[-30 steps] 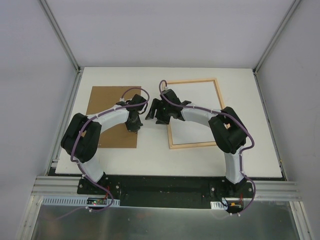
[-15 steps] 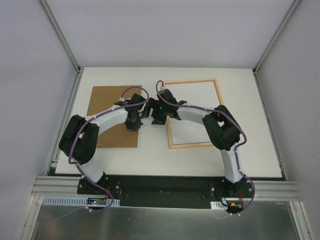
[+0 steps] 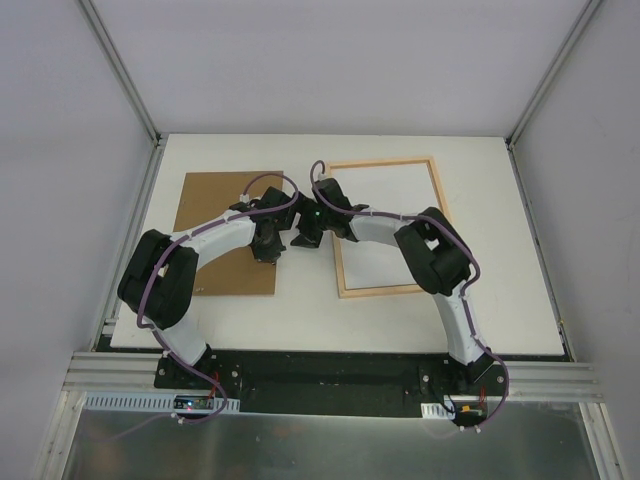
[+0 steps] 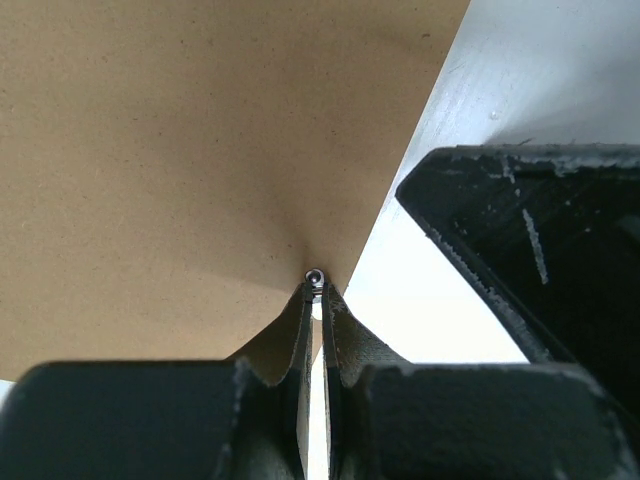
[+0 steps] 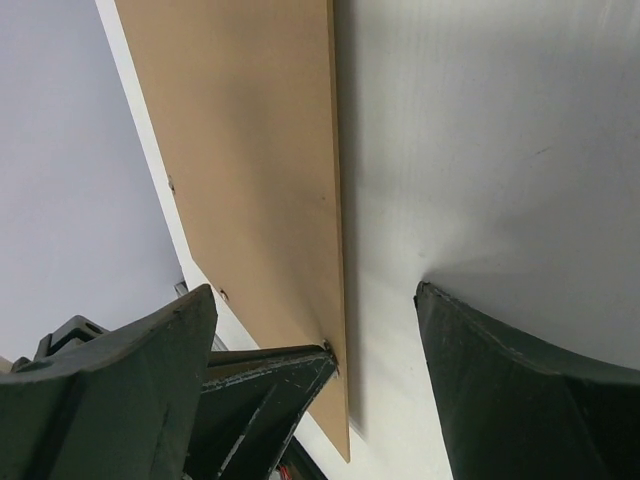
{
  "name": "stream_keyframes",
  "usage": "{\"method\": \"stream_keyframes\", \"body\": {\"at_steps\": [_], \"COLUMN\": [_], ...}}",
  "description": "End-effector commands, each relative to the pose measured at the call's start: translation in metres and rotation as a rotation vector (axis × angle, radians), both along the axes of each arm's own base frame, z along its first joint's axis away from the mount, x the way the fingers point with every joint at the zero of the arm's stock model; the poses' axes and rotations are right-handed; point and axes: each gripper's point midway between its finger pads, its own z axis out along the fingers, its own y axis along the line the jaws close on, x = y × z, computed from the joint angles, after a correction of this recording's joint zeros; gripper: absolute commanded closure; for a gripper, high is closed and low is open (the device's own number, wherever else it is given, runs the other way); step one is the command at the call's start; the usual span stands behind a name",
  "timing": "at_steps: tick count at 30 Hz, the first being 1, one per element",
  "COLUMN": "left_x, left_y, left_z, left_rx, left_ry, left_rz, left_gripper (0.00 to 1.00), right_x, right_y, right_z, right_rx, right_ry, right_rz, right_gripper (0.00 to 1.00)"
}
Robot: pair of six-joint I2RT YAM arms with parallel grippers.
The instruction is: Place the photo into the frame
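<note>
The light wood frame (image 3: 436, 205) lies flat right of centre. Its inside shows plain white; I cannot tell whether that is the photo's reverse or the table. No picture side shows. The brown backing board (image 3: 220, 220) lies to its left. My left gripper (image 3: 267, 247) is shut, its tips (image 4: 315, 284) pressing down on the board (image 4: 170, 160) near its right edge. My right gripper (image 3: 303, 228) is open and empty, its jaws (image 5: 315, 295) straddling the board's right edge (image 5: 335, 200) just beside the left fingers (image 5: 270, 385).
The white table (image 3: 500, 190) is walled by grey panels with metal rails at the left (image 3: 140, 200) and right (image 3: 535, 210). In the left wrist view a right finger (image 4: 540, 250) stands close beside the board's edge.
My right gripper has moved left, off the frame's left strip to the board's right edge beside the left gripper. The left gripper has stayed on the board.
</note>
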Motion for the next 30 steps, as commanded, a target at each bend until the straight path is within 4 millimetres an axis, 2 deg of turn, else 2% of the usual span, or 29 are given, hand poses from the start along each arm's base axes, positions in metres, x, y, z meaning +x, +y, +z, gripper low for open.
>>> {"method": "stream_keyframes", "body": {"at_steps": [1,15,22,24,30], "left_x": [0.004,0.004,0.002,0.002,-0.001], "left_y": [-0.002,-0.008,-0.014,-0.017,-0.023], "left_z": [0.019,0.028,0.033,0.035,0.042], "left_rx": [-0.033,-0.070,-0.098,-0.108,-0.146], "left_ry": [-0.041,-0.047,-0.050,-0.053,-0.056], "left_rz": [-0.019,-0.038,-0.050,-0.056,-0.064], "left_gripper": [1.00,1.00,1.00,1.00,1.00], "right_x": [0.007,0.008,0.008,0.007,0.012], "right_y": [0.004,0.015,0.029,0.034,0.039], "right_z": [0.000,-0.017,-0.022,-0.023,-0.024], "right_rx": [0.045,0.102,0.122,0.131,0.146], "right_ry": [-0.010,-0.005,-0.001,-0.001,-0.002], "right_rz": [-0.004,0.033,0.059,0.066,0.055], "right_gripper": [0.17,0.18,0.20,0.23,0.48]}}
